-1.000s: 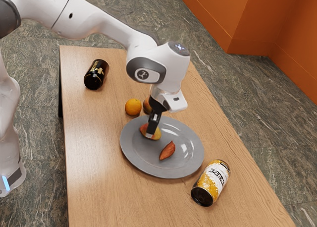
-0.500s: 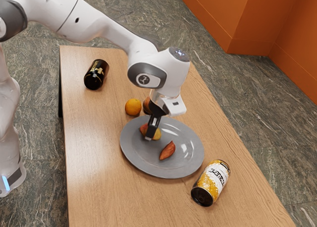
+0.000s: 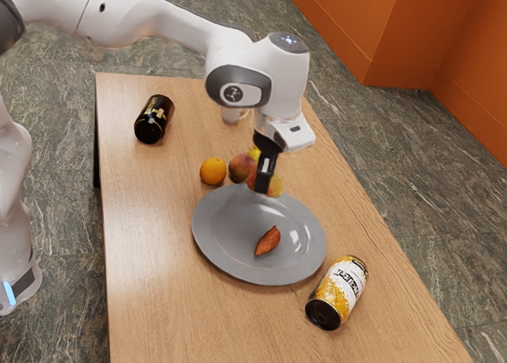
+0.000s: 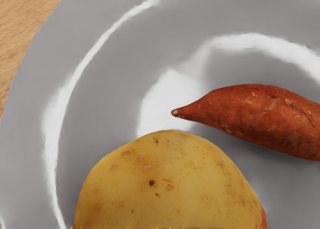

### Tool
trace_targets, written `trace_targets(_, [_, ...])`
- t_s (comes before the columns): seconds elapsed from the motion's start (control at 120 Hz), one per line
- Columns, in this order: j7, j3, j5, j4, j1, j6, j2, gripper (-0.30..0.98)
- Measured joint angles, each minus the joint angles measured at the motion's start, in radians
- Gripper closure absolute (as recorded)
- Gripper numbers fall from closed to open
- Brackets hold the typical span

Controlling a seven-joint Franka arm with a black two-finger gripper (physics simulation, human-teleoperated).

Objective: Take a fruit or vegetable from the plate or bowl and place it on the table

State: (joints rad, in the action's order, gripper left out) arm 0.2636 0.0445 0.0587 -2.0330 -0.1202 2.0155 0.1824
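Note:
The black gripper [image 3: 264, 187] is raised above the far part of the grey plate [image 3: 230, 256] in the exterior view, shut on a yellow-and-red mango-like fruit [image 3: 276, 186]. The fruit shows on both sides of the near finger, off the plate's surface. In the wrist view the held fruit [image 4: 167, 184] is large at the lower edge, its yellow skin speckled brown. A reddish sweet potato [image 3: 268, 241] lies on the plate; the wrist view shows this sweet potato [image 4: 265, 116] beside the held fruit, over the grey plate [image 4: 105, 89].
Beyond the plate, an orange [image 3: 212, 171], a reddish round fruit [image 3: 240, 167] and a yellow fruit [image 3: 254, 153] sit on the wooden table [image 3: 158, 244]. A white cup-like object [image 3: 230, 115] stands farther off. A black can [image 3: 154, 119] and a yellow-white can [image 3: 338, 292] lie on their sides.
My gripper has risen from the plate with the yellow-and-red fruit and shifted slightly toward the exterior view's right. The sweet potato has stayed put.

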Motion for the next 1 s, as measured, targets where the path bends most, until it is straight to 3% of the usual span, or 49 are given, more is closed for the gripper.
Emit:
trace_targets(0.367, [0.000,-0.003,-0.011,0.358,0.147,-0.099,-0.263,0.34])
trace_targets(0.717, [0.003,-0.001,-0.018,0.511,0.120,-0.155,-0.429,0.34])
trace_targets(0.842, [0.006,-0.002,-0.024,0.516,0.120,-0.165,-0.433,0.14])
trace_targets(1.0, [-0.002,-0.002,-0.025,0.516,0.132,-0.171,-0.430,0.05])
